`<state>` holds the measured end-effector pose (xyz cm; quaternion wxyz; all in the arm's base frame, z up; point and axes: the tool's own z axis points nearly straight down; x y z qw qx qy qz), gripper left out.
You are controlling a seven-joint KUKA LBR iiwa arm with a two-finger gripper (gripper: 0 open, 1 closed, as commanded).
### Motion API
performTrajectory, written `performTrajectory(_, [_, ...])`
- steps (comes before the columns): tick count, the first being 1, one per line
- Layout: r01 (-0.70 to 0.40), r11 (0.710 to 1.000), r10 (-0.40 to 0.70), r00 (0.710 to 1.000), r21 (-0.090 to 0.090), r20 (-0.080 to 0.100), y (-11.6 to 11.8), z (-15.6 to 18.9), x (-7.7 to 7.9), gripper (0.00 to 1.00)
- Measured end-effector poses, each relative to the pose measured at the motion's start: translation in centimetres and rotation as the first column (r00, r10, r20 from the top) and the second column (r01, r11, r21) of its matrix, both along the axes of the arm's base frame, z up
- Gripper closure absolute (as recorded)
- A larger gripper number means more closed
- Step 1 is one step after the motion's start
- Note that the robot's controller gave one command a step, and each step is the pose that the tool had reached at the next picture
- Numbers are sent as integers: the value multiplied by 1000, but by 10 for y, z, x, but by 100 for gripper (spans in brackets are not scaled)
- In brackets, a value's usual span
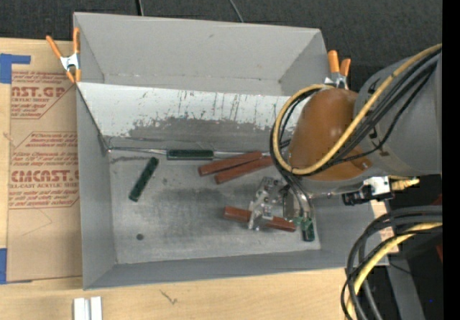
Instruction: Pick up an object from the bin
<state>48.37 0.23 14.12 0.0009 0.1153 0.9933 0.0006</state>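
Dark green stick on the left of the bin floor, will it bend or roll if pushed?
The dark green stick looks straight and slim, so it is probably stiff and light. It lies flat and alone on the bin floor, so a sideways push would likely roll or spin it.

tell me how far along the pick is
Done: the gripper sits low in the bin, at its lower right, right above a reddish-brown stick. In hand: nothing looks lifted; that stick lies flat on the floor. Left: gripping it and raising it out. The two brown sticks in the middle and the dark green stick at the left lie apart from the gripper.
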Motion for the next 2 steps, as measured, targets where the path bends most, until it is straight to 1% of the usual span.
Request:
performTrajectory(1, [0, 1000, 0, 1000, 0, -5, 0, 7, -1, 100])
performTrajectory(2, [0, 1000, 0, 1000, 0, -4, 0, 18, -1, 100])
